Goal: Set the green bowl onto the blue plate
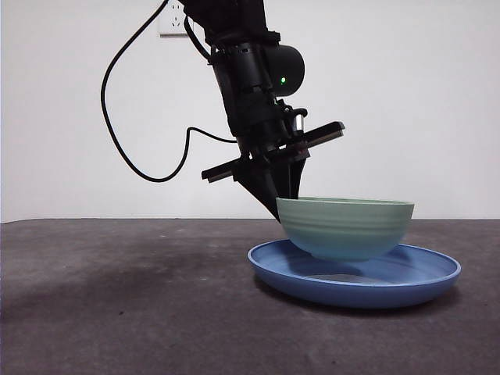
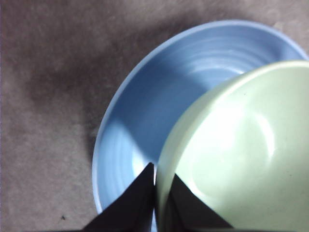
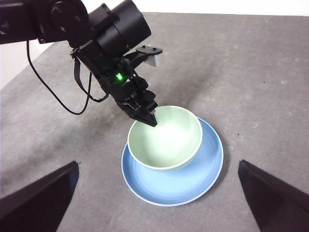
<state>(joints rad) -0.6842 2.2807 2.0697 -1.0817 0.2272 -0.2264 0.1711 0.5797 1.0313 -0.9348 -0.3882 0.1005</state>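
A: How is the pale mint-green ridged ceramic bowl point(image 1: 345, 226) likely to be handling?

B: I'm judging it stiff, glossy and fairly slippery, breakable if dropped. The rim is the only sensible hold, and that's where the left end effector point(image 2: 155, 186) is clamping it, one jaw inside the wall and one outside.

A: Where is the bowl sitting?

B: It's hanging over the wide, shallow glossy blue plate point(image 1: 433, 275), within its rim but offset toward the arm's side. In the front view its base seems to be clearing the plate slightly; I can't tell for sure whether it's touching.

A: Anything hidden?

B: The bowl's underside and the plate's centre are being covered. The left wrist view is cutting off part of the bowl.

A: And the right end effector point(image 3: 159, 193)?

B: Waiting above the dark grey counter point(image 3: 260, 72), jaws standing wide apart, gripping nothing.
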